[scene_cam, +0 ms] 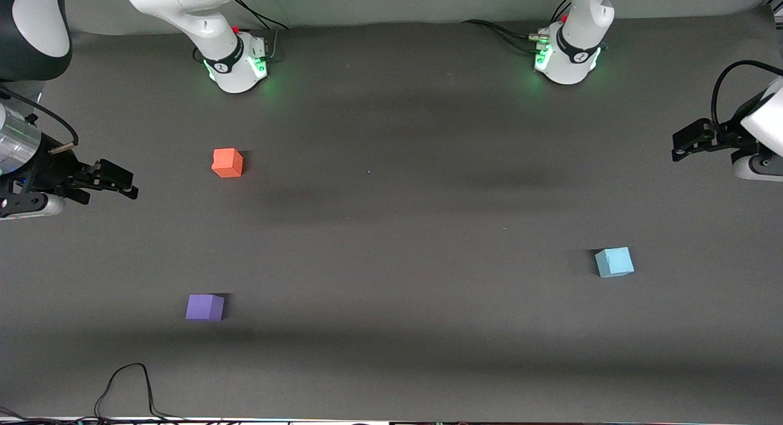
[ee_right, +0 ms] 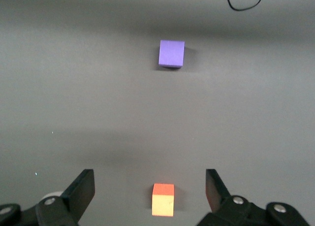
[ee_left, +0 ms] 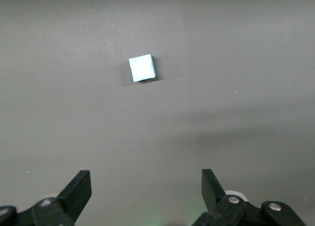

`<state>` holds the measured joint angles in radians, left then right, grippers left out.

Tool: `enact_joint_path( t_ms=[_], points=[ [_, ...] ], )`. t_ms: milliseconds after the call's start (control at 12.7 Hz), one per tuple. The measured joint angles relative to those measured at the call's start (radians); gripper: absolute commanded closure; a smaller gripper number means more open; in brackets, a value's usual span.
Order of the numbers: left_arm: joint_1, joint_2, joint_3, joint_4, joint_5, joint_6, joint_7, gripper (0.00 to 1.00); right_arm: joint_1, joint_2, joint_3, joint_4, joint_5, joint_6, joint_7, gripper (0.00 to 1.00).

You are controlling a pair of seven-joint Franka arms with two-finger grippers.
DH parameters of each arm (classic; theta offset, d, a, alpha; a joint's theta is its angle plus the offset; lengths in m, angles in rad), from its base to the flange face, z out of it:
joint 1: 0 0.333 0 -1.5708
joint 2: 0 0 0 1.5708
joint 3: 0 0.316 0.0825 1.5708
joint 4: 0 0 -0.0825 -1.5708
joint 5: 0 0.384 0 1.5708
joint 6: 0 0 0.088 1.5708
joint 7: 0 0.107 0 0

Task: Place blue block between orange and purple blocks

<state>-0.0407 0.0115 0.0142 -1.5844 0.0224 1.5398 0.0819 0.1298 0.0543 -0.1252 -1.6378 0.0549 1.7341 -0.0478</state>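
The light blue block (scene_cam: pixel 614 262) sits on the dark table toward the left arm's end; the left wrist view shows it alone as the blue block (ee_left: pixel 142 68). The orange block (scene_cam: pixel 227 162) lies toward the right arm's end, and the purple block (scene_cam: pixel 205 307) lies nearer the front camera than it, with a wide bare gap between them. My left gripper (scene_cam: pixel 678 147) hangs open in the air by its end of the table, empty (ee_left: pixel 146 184). My right gripper (scene_cam: pixel 125 183) is open and empty too (ee_right: pixel 150 180), up over the table beside the orange block (ee_right: pixel 163 199), with the purple block (ee_right: pixel 171 53) also in its view.
The two arm bases (scene_cam: pixel 235 64) (scene_cam: pixel 566 58) stand along the table's edge farthest from the front camera. A black cable (scene_cam: pixel 128 382) loops onto the table near the front edge, close to the purple block.
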Motion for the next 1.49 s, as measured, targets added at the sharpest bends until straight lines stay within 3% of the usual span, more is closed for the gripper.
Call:
enact_joint_path(
  t_ms=[707,943,1493],
  points=[
    [0.006,0.012,0.016,-0.026,-0.037,0.012,0.022,0.0,0.0,0.009,0.002,-0.001,0.0,0.091,0.0,0.0],
    [0.018,0.055,0.018,-0.103,-0.032,0.15,0.027,0.0,0.0,0.023,0.002,-0.002,0.0,0.108,0.0,0.0],
    [0.043,0.282,0.023,-0.254,-0.005,0.588,0.027,0.0,0.0,0.037,0.001,0.004,0.0,0.131,-0.01,0.0]
  ],
)
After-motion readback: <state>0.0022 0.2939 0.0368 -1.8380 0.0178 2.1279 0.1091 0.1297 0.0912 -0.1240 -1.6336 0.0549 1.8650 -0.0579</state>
